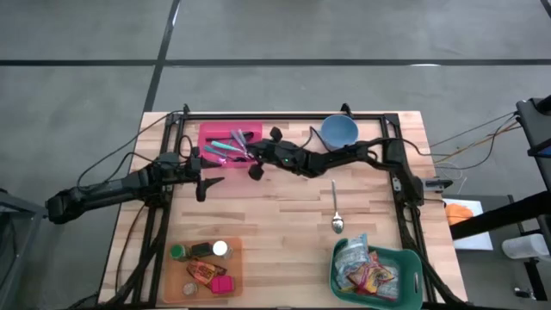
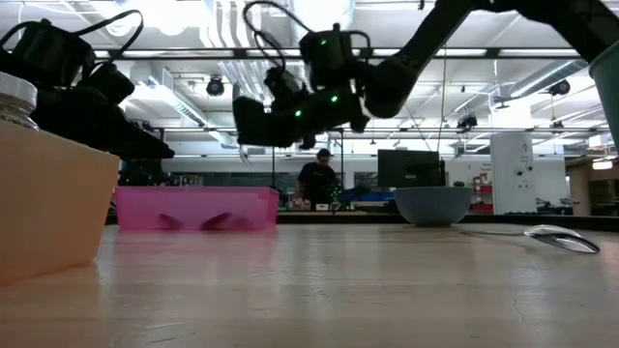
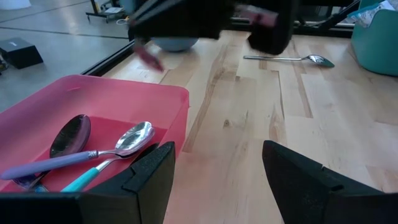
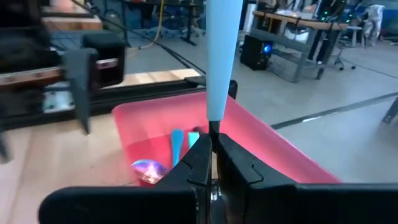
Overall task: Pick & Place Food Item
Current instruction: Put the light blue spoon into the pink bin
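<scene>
Seemingly mid-job, the right tool (image 4: 211, 163) is clamped on a light-blue utensil handle (image 4: 221, 56) above the pink bin (image 1: 225, 142) at the upper centre of the high view, where several spoons already lie; one metal spoon (image 1: 337, 211) waits on the tabletop (image 1: 284, 224). The left tool (image 3: 217, 177) hovers just beside the bin, fingers apart and empty. Only the right wrist view shows the grip. Only the high view shows the whole green basket (image 1: 411, 284) of packets, lower right.
</scene>
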